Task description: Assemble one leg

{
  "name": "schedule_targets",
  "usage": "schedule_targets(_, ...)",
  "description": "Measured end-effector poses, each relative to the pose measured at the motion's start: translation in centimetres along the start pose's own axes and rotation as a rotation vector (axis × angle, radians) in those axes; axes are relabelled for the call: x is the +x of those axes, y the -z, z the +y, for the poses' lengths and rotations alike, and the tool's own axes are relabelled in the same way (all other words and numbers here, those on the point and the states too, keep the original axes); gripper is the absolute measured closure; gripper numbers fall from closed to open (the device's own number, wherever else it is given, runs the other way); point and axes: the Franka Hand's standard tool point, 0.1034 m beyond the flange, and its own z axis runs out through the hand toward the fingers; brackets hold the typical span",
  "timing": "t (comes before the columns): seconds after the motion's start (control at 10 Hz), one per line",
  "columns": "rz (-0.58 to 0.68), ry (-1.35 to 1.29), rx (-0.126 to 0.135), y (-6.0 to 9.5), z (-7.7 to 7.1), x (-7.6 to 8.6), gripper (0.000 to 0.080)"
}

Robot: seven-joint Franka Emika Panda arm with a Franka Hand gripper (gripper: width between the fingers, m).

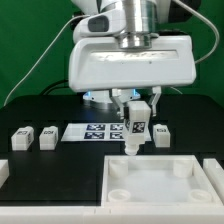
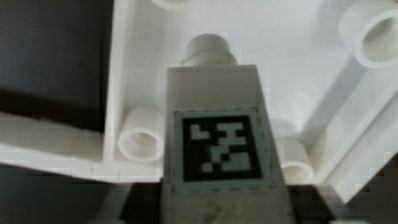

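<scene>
My gripper (image 1: 135, 122) is shut on the leg (image 1: 136, 128), a small white block with a black-and-white tag facing the exterior camera. It hangs upright just above the far edge of the large white tray (image 1: 175, 188), near that tray's far corner on the exterior view's left. In the wrist view the leg (image 2: 217, 120) runs out from my gripper (image 2: 217, 205), tag up, with its round peg tip (image 2: 210, 46) over the tray's inner floor (image 2: 285, 60). A round corner socket (image 2: 139, 146) lies beside the leg. Whether the peg touches the tray is unclear.
Two more white tagged legs (image 1: 22, 139) (image 1: 47, 136) lie at the exterior view's left, another (image 1: 163, 133) at its right. The marker board (image 1: 95, 132) lies behind the tray. A white block edge (image 1: 3, 172) shows at the far left.
</scene>
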Motion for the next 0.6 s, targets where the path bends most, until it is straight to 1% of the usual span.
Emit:
schedule_targets(0.2, 0.000, -0.017, 0.030, -0.3, -1.6, 2.7, 0.0506)
schedule_targets(0.3, 0.011, -0.025, 0.039, -0.5, -2.1, 3.9, 0.0506)
schedule_targets(0.5, 0.045, -0.034, 0.047, -0.9, -3.0, 6.4, 0.0506)
schedule_targets(0.6, 0.075, -0.031, 0.042, -0.9, -3.2, 7.4, 0.0506)
